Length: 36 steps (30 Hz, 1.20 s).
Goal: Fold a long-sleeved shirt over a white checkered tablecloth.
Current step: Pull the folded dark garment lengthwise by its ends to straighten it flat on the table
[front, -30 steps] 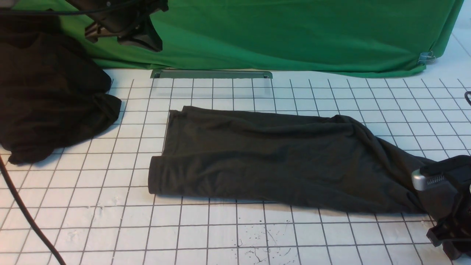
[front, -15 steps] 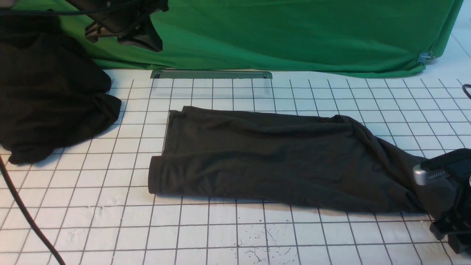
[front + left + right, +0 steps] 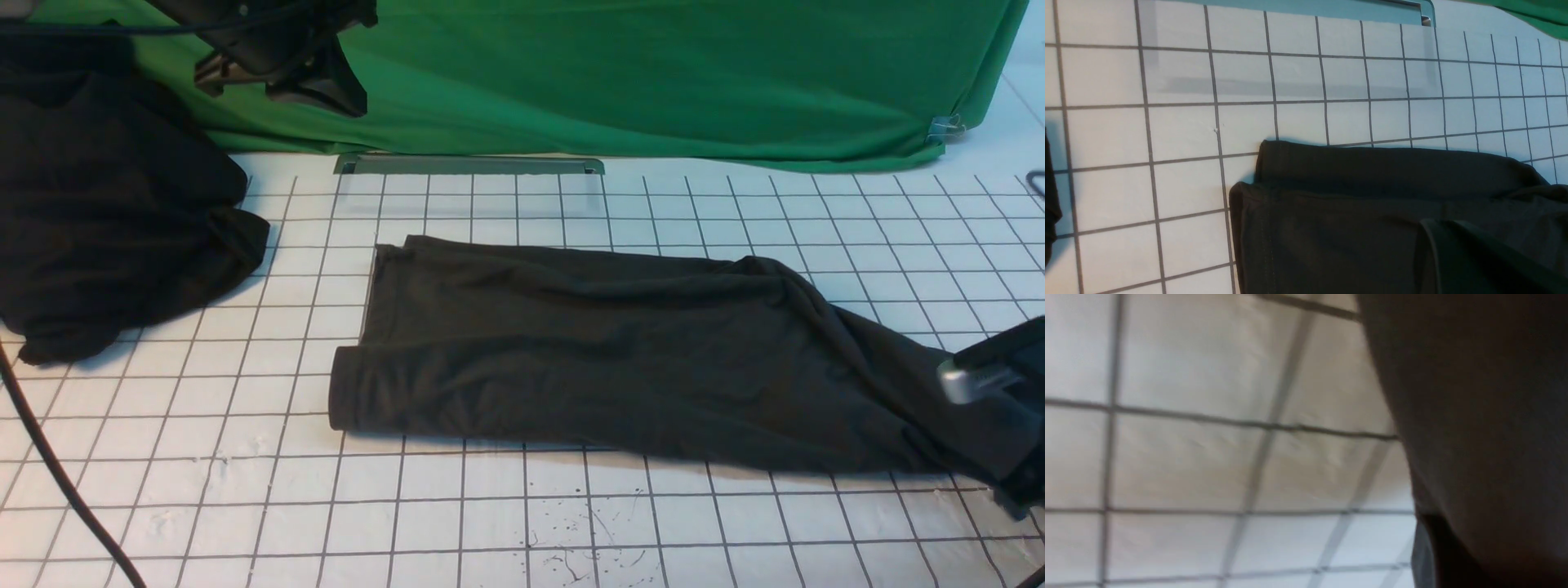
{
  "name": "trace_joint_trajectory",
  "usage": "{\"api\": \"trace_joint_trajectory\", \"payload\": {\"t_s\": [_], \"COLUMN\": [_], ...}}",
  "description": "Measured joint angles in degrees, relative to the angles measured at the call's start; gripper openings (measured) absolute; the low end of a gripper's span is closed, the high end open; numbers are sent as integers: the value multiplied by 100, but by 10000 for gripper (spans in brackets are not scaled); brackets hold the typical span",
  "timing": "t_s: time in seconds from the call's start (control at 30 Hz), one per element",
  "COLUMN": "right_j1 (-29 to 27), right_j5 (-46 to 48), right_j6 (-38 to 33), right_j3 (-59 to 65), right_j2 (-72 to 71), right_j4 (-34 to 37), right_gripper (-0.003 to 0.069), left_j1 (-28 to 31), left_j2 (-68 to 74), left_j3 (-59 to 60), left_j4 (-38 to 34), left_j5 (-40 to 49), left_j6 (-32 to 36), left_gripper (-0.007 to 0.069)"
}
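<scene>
the long-sleeved shirt point(image 3: 588, 359) lies across the middle of the white checkered tablecloth point(image 3: 490, 523), laid out as one long dark band running left to right. we see neither sleeves, collar nor chest print, so we judge that the lengthwise folds are done and the sleeves are tucked inside. at the left end the layers show stacked, the near one sitting a little further left than the far one. the right end is not flat: it wrinkles, narrows and draws toward the near right corner, where it meets the right gripper point(image 3: 1012, 465). its jaws are together, and the fabric pulled taut toward them, plus the dark cloth filling one side of the right wrist view, lead us to judge they are clamped on that end of the shirt. what is left, as we read it, is the crosswise fold: carrying the right end over to the left, then smoothing the bundle. the left gripper point(image 3: 286, 69) hangs high at the far left with its jaws together, holding nothing we can see. further out, a blacker heap of fabric point(image 3: 106, 220) sits at the left edge, a black cable point(image 3: 49, 474) crosses the near left corner, and a green cloth point(image 3: 653, 73) closes the far side.
</scene>
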Motion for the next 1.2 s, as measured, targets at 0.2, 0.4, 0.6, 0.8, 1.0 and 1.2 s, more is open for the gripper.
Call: {"api": "trace_joint_trajectory", "payload": {"t_s": [0.2,0.4,0.6,0.8,1.0,1.2], "right_j1": [-517,-1120,-1352,-1448,-1455,-1455], "right_j5": [128,-21,-319,-1020,-1358,-726], "right_j6": [-46,-216,-342,-335,339,703], "right_j3": [-522,-1057,-1472,-1664,-1896,-2743], "right_j2": [-165,-124,356,1118,1690,1697], "right_j4": [-139,-139,-158,-245,-1153,-1624], "right_gripper": [32,32,40,116,344,448], "left_j1": [0,0,0,0,0,0], "left_j2": [22,27,27,27,27,27], "left_j3": [-4,-4,-4,-4,-4,-4], "left_j4": [-236,-234,-257,-269,-233,-231], "left_j5": [-65,-116,-182,-195,-189,-189], "left_j6": [87,128,133,176,275,279], "left_gripper": [3,3,3,3,3,3]}}
